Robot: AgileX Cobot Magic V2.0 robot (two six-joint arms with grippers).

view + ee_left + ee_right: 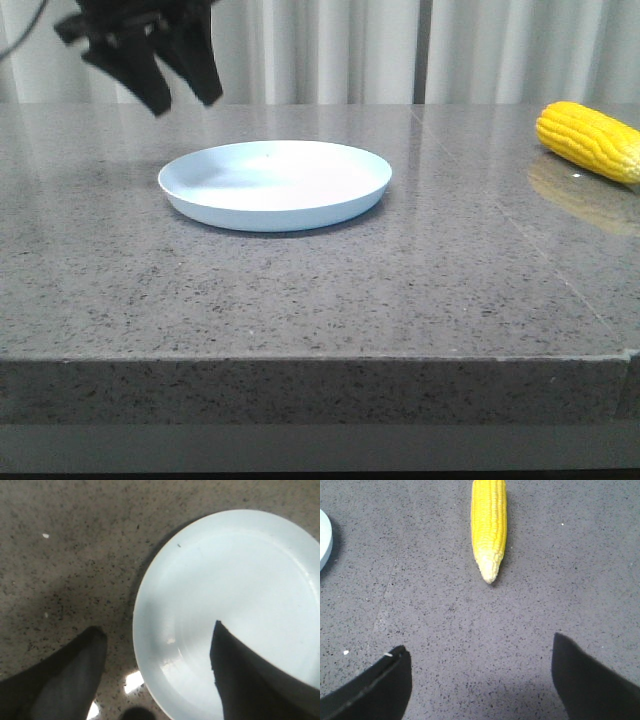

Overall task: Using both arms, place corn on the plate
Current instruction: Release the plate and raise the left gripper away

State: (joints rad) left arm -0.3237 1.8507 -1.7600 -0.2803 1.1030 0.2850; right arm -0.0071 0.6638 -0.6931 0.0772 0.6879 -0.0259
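The pale blue-white plate [275, 185] lies empty on the grey stone table, left of centre. The yellow corn [590, 140] lies on the table at the far right, apart from the plate. My left gripper [185, 100] hangs open and empty in the air above the table, behind and left of the plate. In the left wrist view the left gripper [157, 630] spans the plate's rim [142, 645]. My right gripper [479, 647] is open and empty above bare table. The corn [489, 525] lies ahead of it with its paler tip pointing toward the fingers. The right gripper is out of the front view.
The table's front edge [320, 360] runs across the front view. Pale curtains [400, 50] hang behind the table. A sliver of the plate's rim [324, 540] shows at the edge of the right wrist view.
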